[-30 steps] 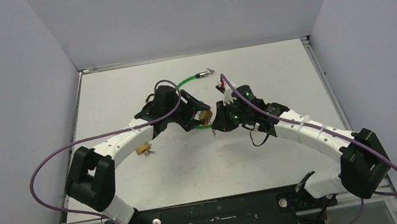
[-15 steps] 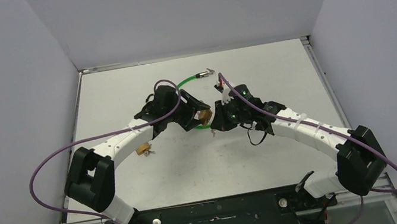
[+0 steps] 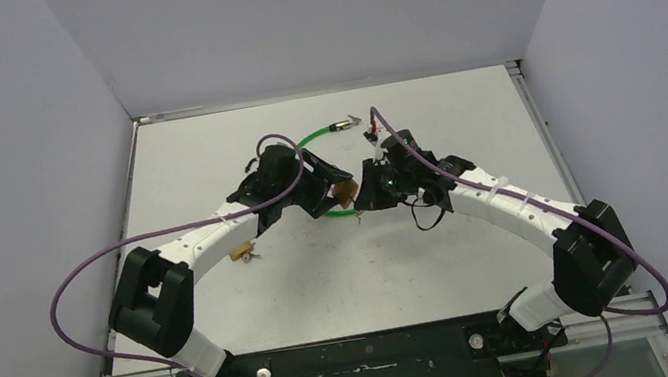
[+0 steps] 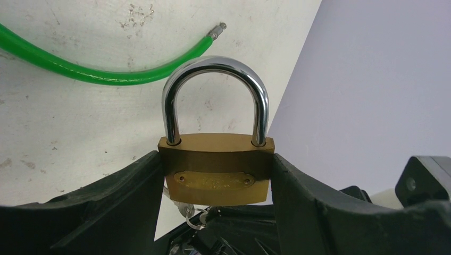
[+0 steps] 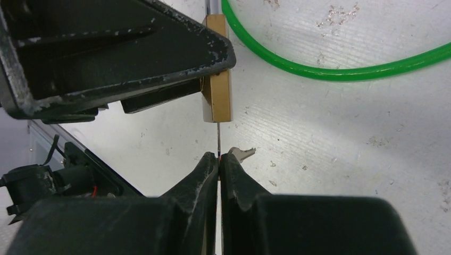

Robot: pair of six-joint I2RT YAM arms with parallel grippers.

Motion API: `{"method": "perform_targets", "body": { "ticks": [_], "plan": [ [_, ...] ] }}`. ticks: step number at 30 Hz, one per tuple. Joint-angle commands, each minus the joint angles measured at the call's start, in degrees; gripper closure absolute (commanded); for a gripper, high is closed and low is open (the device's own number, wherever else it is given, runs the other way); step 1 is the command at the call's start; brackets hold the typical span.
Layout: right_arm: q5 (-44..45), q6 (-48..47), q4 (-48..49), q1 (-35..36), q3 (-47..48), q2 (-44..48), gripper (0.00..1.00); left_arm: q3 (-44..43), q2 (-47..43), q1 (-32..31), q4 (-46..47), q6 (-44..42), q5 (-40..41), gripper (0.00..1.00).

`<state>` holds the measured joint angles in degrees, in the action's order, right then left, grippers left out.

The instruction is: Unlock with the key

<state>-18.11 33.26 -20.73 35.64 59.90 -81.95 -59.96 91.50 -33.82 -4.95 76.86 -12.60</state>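
Presently, item one: brass padlock (image 4: 215,170), both shackle legs seated, clamped by its body in the left gripper (image 4: 215,159) over mid-table (image 3: 344,278), just near of the green cable (image 5: 340,71). Item two: key (image 5: 218,141), pinched edge-on in the nearly closed right gripper (image 5: 219,162), thin blade reaching the padlock's underside; how deep it sits cannot be told. Item three: second brass padlock (image 3: 241,252), lying further left beside the left arm.

Two brass padlocks (held padlock (image 4: 215,170), loose padlock (image 3: 241,252)), one green cable (image 3: 310,138), at least two keys (gripped key (image 5: 218,139), spare key (image 5: 242,153)).
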Motion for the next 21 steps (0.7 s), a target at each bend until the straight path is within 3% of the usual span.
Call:
{"method": "perform_targets", "body": {
  "ticks": [1, 15, 21],
  "plan": [
    [-0.4, 2.4, 1.5, -3.0, 4.2, -1.9, 1.0, -0.9, -4.1, -1.4, 7.2, 1.3, -4.9, 0.87],
    [-9.1, -8.0, -1.7, -5.8, 8.0, -4.5, 1.0, -1.9, -4.2, -1.2, 7.3, 0.6, -7.6, 0.91],
    [-11.3, -5.9, -3.2, -8.5, 9.3, -5.3, 1.0, -2.1, -3.7, -1.2, 7.8, 0.4, -9.0, 0.91]
  ]
}}
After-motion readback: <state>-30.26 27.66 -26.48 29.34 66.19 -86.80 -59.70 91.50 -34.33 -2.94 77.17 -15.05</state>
